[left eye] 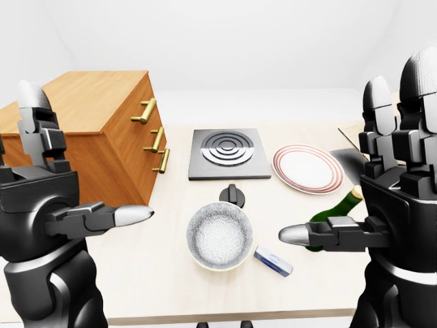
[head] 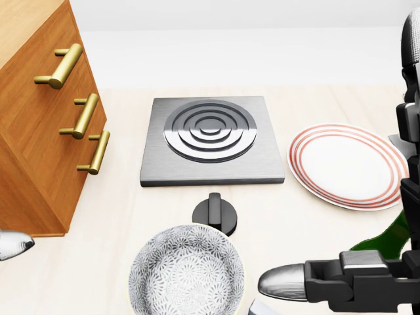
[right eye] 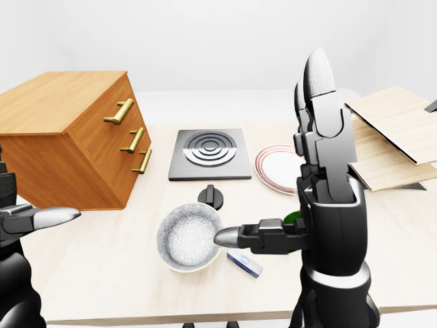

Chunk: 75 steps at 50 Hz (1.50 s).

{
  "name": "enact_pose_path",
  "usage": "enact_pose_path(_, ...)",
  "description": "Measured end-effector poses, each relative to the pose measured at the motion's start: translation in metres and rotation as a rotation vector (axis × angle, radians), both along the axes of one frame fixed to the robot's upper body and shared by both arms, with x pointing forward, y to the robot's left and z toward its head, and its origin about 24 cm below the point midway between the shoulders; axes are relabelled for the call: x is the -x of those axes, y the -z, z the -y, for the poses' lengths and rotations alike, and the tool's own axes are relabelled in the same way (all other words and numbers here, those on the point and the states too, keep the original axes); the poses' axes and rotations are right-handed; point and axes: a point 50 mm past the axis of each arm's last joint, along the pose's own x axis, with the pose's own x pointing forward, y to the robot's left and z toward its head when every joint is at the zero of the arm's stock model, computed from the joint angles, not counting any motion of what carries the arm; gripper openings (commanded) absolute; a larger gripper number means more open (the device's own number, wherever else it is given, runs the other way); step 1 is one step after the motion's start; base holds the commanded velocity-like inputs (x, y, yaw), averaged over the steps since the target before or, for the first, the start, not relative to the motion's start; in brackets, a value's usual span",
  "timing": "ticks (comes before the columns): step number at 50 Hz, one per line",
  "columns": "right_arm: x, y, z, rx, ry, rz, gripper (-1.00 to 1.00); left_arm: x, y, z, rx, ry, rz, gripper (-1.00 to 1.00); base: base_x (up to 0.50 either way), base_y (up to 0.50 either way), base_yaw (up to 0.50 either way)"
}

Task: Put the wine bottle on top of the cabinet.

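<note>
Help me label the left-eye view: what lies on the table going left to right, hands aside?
Cabinet → patterned bowl → small blue box → striped plate → wine bottle. The hob and knob overlap the bowl's span, so I left them out.

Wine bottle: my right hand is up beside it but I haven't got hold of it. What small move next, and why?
Probably ease the right hand toward the view's right until the wine bottle sits between thumb and fingers, then close. The hand is open, and the bottle leans mostly hidden behind it. The cabinet waits at far left.
</note>
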Motion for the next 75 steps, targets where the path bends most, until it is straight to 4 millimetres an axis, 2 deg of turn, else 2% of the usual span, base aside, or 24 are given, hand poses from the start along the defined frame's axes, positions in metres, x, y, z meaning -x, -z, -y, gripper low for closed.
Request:
enact_pose_path(11,0.005,0.021,0.019,-0.054,0.062,-0.137,0.98,-0.001,0.003,-0.001,-0.001,-0.002,-0.017,1.0,0.0,0.0,0.0)
enact_pose_path(25,0.03,0.048,0.059,-0.215,0.153,-0.376,0.98,-0.004,0.009,-0.001,-0.003,-0.002,-0.048,1.0,0.0,0.0,0.0)
enact_pose_path(41,0.058,0.058,0.087,-0.31,0.273,-0.494,0.98,-0.009,0.016,-0.001,-0.006,-0.001,-0.093,1.0,0.0,0.0,0.0)
enact_pose_path(49,0.064,0.056,0.094,-0.302,0.304,-0.436,0.98,-0.011,0.019,0.0,-0.009,0.0,-0.11,1.0,0.0,0.0,0.0)
enact_pose_path(54,0.067,0.054,0.096,-0.275,0.322,-0.382,0.98,-0.012,0.021,0.001,-0.01,0.001,-0.117,1.0,0.0,0.0,0.0)
enact_pose_path(61,0.064,0.06,0.102,-0.269,0.345,-0.371,0.98,-0.013,0.022,0.001,-0.011,0.0,-0.126,1.0,0.0,0.0,0.0)
enact_pose_path(68,0.056,0.076,0.109,-0.307,0.354,-0.414,0.98,-0.014,0.025,0.001,-0.011,0.001,-0.138,1.0,0.0,0.0,0.0)
enact_pose_path(75,0.046,0.099,0.117,-0.377,0.346,-0.494,0.98,-0.016,0.026,0.002,-0.012,0.001,-0.147,1.0,0.0,0.0,0.0)
